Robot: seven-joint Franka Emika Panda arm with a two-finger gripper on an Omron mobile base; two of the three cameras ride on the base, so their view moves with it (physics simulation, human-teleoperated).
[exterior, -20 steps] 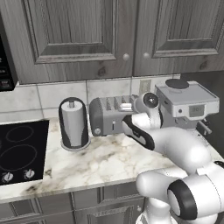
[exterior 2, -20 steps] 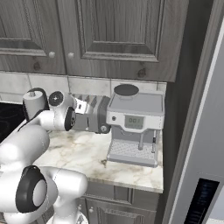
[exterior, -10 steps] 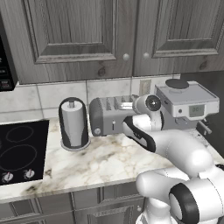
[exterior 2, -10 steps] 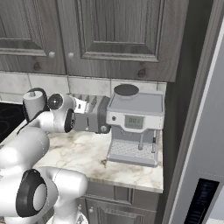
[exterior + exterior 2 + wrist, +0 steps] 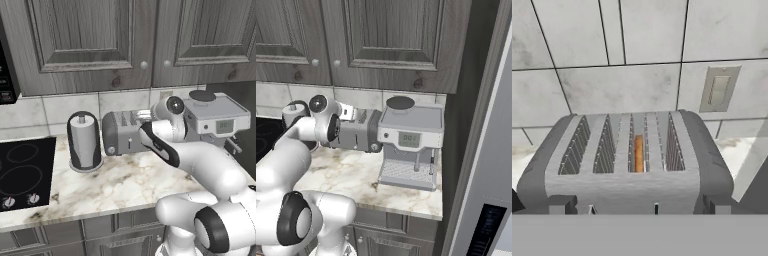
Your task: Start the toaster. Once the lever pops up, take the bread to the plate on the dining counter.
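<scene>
The white arm's wrist has risen higher since a moment ago, now raised in front of the toaster's middle. The two-finger gripper [image 5: 346, 111] is spread wide, fingers released, holding nothing and touching nothing that can be seen; its tips are too hidden by the wrist to make out.

Going left to right on the marble worktop [image 5: 115, 182]: the black cooktop [image 5: 25, 170], the dark cylindrical paper-towel holder [image 5: 84, 141], then the wide grey metallic four-slot toaster [image 5: 122, 132], and just beside it the taller silver coffee machine [image 5: 217, 120].

From the hand camera, the toaster [image 5: 632, 160] lies directly ahead of the hand, and the small tan-brown bread slice [image 5: 638, 153] stands upright in the third slot from the left, sunk low.

The coffee machine's small display [image 5: 409, 139] is too blurred to read.
</scene>
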